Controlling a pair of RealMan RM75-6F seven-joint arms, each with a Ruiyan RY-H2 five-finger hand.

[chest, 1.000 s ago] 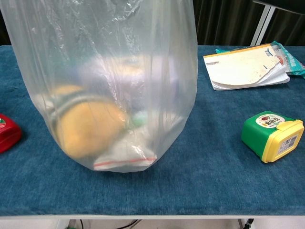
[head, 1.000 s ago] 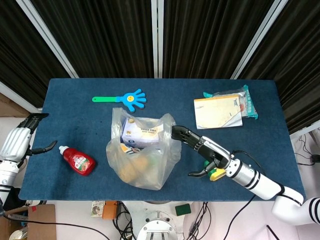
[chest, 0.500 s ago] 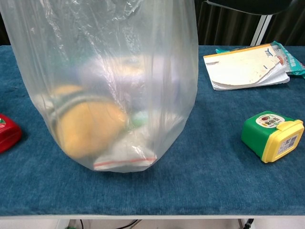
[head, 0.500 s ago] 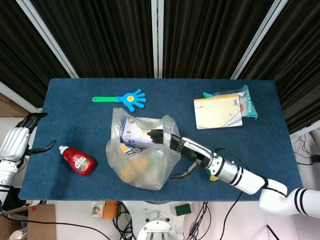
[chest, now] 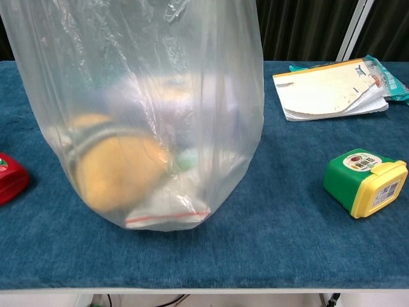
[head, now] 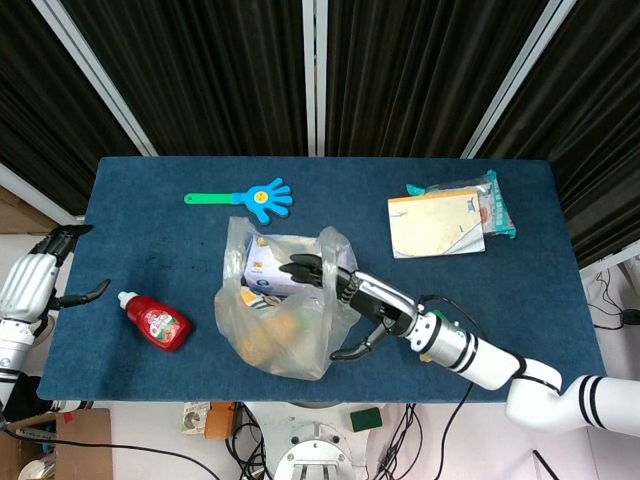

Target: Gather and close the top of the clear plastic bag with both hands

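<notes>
The clear plastic bag (head: 236,300) stands upright in the middle of the blue table (head: 150,240), its top open. Inside it are a blue and white box (head: 272,268) and a round orange item (head: 268,338). In the chest view the bag (chest: 147,96) fills the left half, and no hand shows there. My right hand (head: 335,290) reaches in from the right with fingers spread across the bag's upper right rim, touching the plastic; the thumb hangs lower beside the bag's wall. My left hand (head: 35,280) hovers off the table's left edge, fingers apart, holding nothing.
A red ketchup bottle (head: 155,320) lies left of the bag. A blue hand-shaped clapper (head: 255,198) lies behind it. A notebook (head: 435,222) on a green packet sits at the back right. A green and yellow box (chest: 364,181) stands right of the bag.
My right hand has moved left from beside the bag onto its upper right rim, and the plastic there has shifted slightly. The left hand has stayed put.
</notes>
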